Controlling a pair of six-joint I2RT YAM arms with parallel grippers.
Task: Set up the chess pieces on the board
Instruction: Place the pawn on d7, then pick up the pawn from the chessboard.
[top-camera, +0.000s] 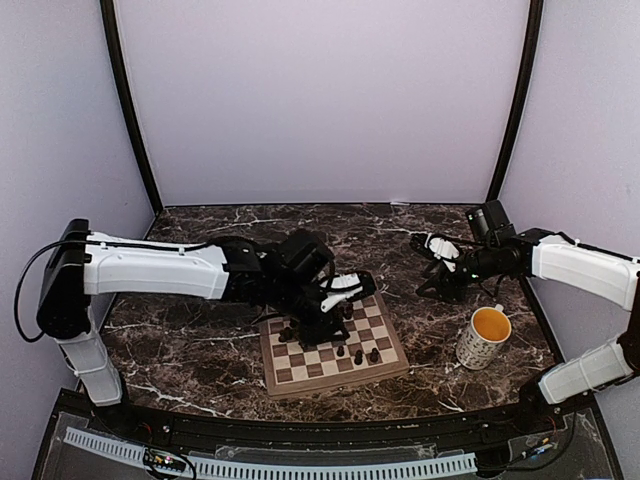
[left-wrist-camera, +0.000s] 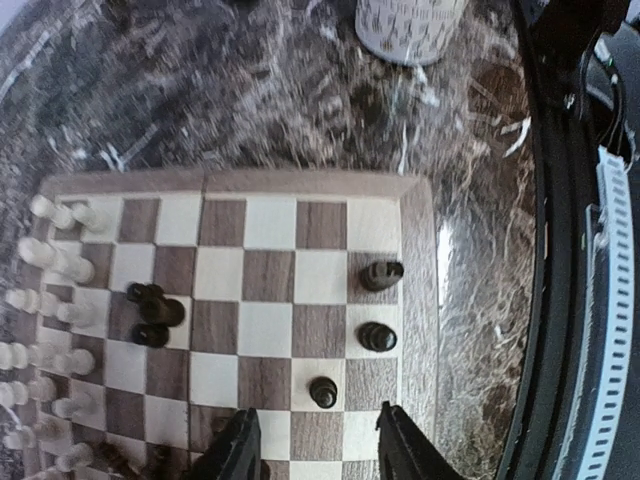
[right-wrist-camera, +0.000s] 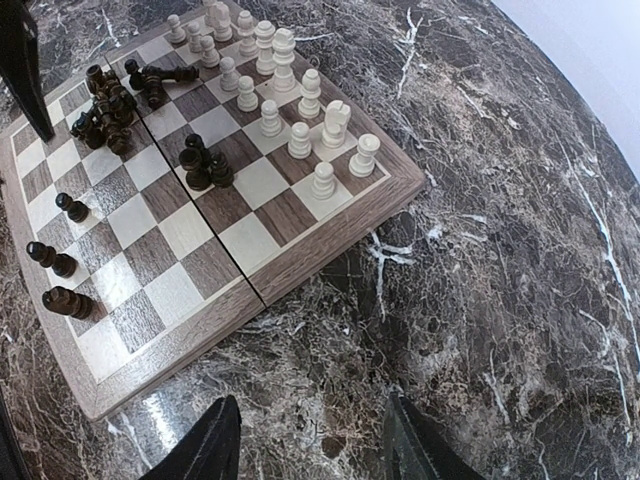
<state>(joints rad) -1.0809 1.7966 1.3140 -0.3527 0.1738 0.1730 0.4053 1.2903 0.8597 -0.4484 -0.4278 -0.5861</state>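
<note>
One board (top-camera: 300, 362) lies flat mid-desk (top-camera: 200, 350), its edges slightly skewed to the desk's near edge. About sixteen cream pieces (right-wrist-camera: 298, 140) stand in two rows along its far side. Three dark pieces (left-wrist-camera: 377, 337) stand upright by the near edge, a dark cluster (left-wrist-camera: 152, 310) of three sits mid-board, and a dark heap (right-wrist-camera: 108, 115) lies tumbled leftward. The left tool (left-wrist-camera: 318, 455) hovers released over the board. The right tool (right-wrist-camera: 312, 445) hangs released over the desk. One mug (top-camera: 483, 335) stands right.
</note>
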